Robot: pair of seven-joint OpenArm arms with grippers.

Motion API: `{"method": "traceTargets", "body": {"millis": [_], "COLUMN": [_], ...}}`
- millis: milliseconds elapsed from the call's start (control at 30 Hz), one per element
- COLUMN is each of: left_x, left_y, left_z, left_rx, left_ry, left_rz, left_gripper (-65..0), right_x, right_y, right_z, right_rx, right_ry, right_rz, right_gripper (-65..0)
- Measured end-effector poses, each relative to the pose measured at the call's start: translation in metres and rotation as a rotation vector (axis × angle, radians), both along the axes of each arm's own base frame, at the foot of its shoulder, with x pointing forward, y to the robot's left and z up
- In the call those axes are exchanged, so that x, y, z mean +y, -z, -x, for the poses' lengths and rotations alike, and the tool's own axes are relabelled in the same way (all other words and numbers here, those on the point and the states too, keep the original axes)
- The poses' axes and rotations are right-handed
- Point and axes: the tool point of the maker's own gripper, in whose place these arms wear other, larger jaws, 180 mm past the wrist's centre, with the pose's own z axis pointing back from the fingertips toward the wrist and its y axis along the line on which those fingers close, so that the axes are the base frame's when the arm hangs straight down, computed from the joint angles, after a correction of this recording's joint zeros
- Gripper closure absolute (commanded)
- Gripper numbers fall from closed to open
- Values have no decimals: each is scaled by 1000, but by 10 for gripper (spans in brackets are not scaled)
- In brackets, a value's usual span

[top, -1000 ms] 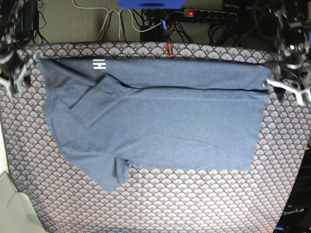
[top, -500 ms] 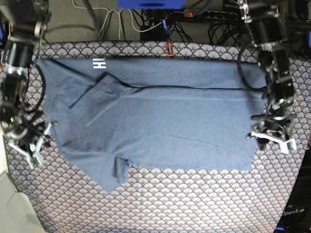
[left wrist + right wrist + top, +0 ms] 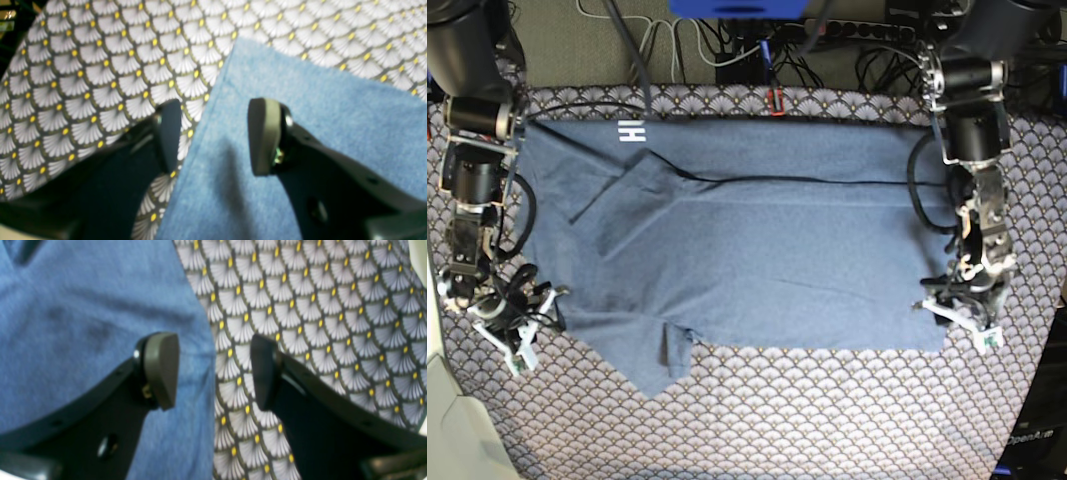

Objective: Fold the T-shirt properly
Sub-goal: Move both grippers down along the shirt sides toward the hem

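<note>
Both sets of black fingers stand apart, straddling opposite near edges of the heathered slate-blue cotton T-shirt (image 3: pixel 757 250): left gripper (image 3: pixel 960 318), right gripper (image 3: pixel 527 320). The shirt lies flat on the scallop-patterned surface (image 3: pixel 827 420), white lettering (image 3: pixel 631 131) at its far corner.

A scallop-patterned tablecloth (image 3: pixel 827 420) in grey with yellow dots covers the whole table, and behind its far edge there's a grey floor strewn with tangled cables (image 3: pixel 677 45), a power strip (image 3: pixel 847 30) showing a red light.
</note>
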Motion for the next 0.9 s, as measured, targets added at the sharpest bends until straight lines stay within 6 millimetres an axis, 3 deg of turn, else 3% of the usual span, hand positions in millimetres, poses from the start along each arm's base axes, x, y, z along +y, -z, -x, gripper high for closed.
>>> {"method": "traceTargets", "body": {"millis": [167, 333, 533, 767, 900], "left_x": [-8, -4, -4, -4, 6], "left_y": [-4, 11, -1, 1, -1], "left_z": [-26, -25, -37, -35, -33], "left_rx": [-63, -15, -49, -38, -37], "left_ry": [39, 25, 23, 23, 16], "left_rz": [-25, -12, -13, -11, -28], "left_gripper": [-317, -317, -317, -317, -317], "right_x": [-10, -9, -7, -6, 2], "right_y": [16, 25, 25, 25, 26], "right_z": [-1, -3, -8, -8, -9], "right_rx": [-1, 9, -2, -5, -4], "right_ry": [82, 95, 105, 108, 100], "right_rz": [-35, -83, -113, -117, -129], "right_gripper": [-362, -362, -362, -362, -362]}}
